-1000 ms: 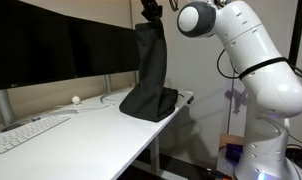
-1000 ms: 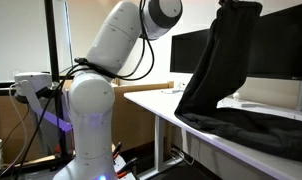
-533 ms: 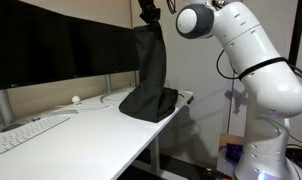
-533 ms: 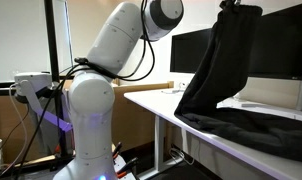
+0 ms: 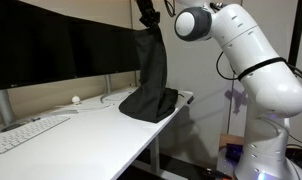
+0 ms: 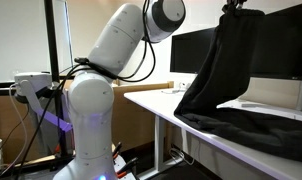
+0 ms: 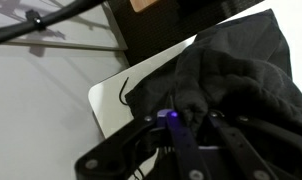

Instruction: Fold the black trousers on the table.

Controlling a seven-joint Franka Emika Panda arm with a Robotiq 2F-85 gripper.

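Observation:
The black trousers (image 5: 151, 75) hang as a long limp column from my gripper (image 5: 148, 22), high above the white table (image 5: 86, 130). Their lower part lies bunched near the table's end. In an exterior view the trousers (image 6: 223, 70) drape down from the gripper (image 6: 238, 6) and spread over the table (image 6: 161, 101). In the wrist view the gripper (image 7: 186, 125) is shut on bunched black fabric (image 7: 221, 75), with the table corner (image 7: 116, 100) below.
Black monitors (image 5: 61, 50) stand along the back of the table. A white keyboard (image 5: 26, 132) lies near the front, and a small white object (image 5: 76, 100) beside it. A thin black cable (image 7: 125, 88) lies on the table corner. The robot's base (image 6: 86, 140) stands beside the table.
My gripper has come down a little with the trousers. The bunched lower part stays on the table.

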